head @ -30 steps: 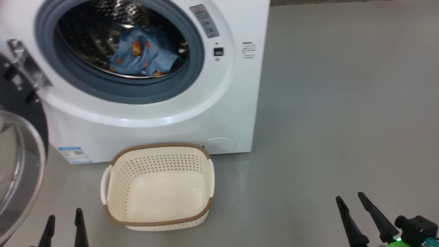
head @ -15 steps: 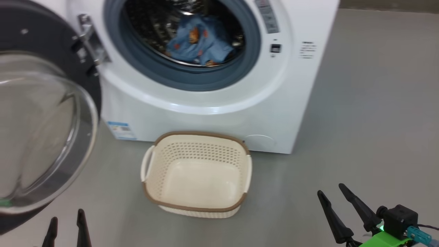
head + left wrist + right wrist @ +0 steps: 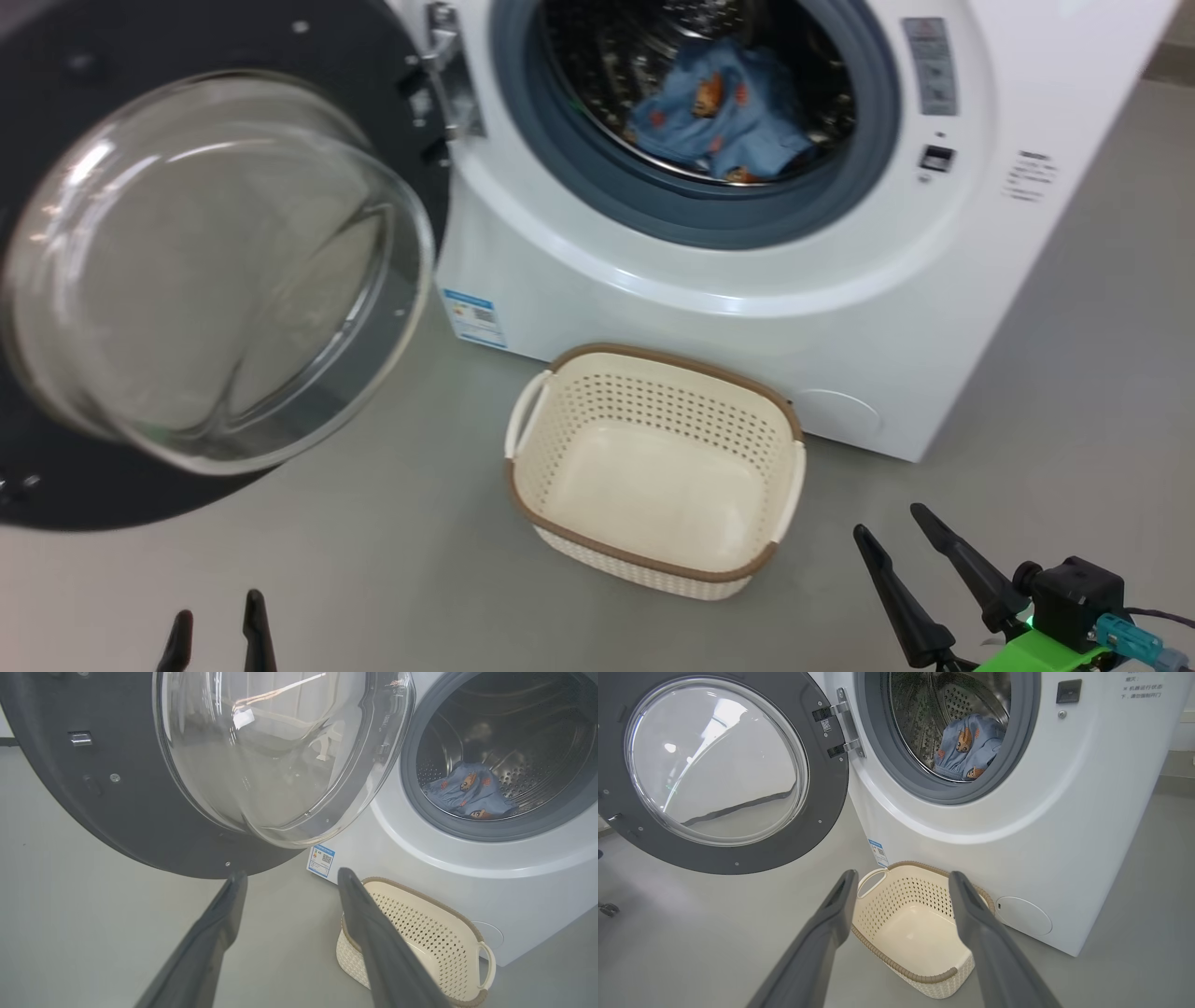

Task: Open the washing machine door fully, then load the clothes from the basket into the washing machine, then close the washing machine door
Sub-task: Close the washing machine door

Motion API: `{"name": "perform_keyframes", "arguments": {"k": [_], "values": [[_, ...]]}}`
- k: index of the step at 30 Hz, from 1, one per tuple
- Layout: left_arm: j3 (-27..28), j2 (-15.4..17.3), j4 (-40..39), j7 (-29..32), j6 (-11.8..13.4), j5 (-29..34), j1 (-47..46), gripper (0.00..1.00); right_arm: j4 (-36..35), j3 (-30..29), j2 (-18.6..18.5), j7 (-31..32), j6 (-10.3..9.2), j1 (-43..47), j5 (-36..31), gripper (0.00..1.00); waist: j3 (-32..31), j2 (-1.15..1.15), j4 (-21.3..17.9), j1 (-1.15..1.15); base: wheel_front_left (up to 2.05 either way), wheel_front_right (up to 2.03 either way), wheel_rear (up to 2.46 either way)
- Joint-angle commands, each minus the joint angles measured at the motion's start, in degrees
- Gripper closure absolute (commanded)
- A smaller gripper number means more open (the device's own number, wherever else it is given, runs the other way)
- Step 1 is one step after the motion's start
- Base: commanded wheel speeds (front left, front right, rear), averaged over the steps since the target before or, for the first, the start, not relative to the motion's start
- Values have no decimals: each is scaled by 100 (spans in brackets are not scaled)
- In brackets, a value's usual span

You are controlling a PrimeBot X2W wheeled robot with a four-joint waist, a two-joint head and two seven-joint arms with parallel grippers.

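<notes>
Only part of the washing machine door (image 3: 215, 271) fits the head view, where its dark grey inner rim runs off the left and top edges. The right wrist view takes in nearly the whole round, swung wide to the left of the washing machine (image 3: 709, 308) on a bright metal hinge (image 3: 847, 723). The bulging clear glass bowl at the door's centre mirrors the room, so what lies behind it is hard to read. The machine's top is cut off in every view.

Inside the perforated steel drum (image 3: 528, 772), ringed by a grey-blue rubber gasket (image 3: 691, 219), the clothes (image 3: 719, 121) lie crumpled: light blue fabric with orange-brown bears. How many garments there are cannot be told. The print on the blue label sticker (image 3: 321, 860) is too small to read.

The basket (image 3: 672, 357) stands on the grey floor (image 3: 373, 560) just before the machine's foot. It is cream perforated plastic with a brown rim, its smooth bottom in plain sight. In the left wrist view a dark finger hides its near corner.

The left gripper (image 3: 217, 607) shows just its fingertips at the head view's bottom edge, spread and holding nothing. The right gripper (image 3: 888, 520), its fingers long and tapered, is likewise parted and grips nothing. Both hang well apart from basket and door.
</notes>
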Motion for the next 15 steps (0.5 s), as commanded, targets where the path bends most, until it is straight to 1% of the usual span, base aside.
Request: {"name": "perform_keyframes", "arguments": {"k": [1, 6, 13, 15], "values": [[144, 58, -144, -37, 43, -69, -29, 0, -107, 112, -76, -28, 16, -113, 58, 0, -98, 0, 324, 0, 0, 0, 0], [116, 58, -201, -37, 73, -79, 17, 0, -89, 141, -58, -28, 16, -101, 63, 0, -131, 0, 443, 0, 0, 0, 0], [134, 58, -297, -37, 89, -115, 36, 0, -104, 163, -68, -28, 16, -111, 74, 0, -103, 0, 459, 0, 0, 0, 0], [163, 58, -348, -37, 73, -242, 7, 0, -110, 161, -70, -28, 16, -111, 79, 0, -92, 0, 451, 0, 0, 0, 0]]}}
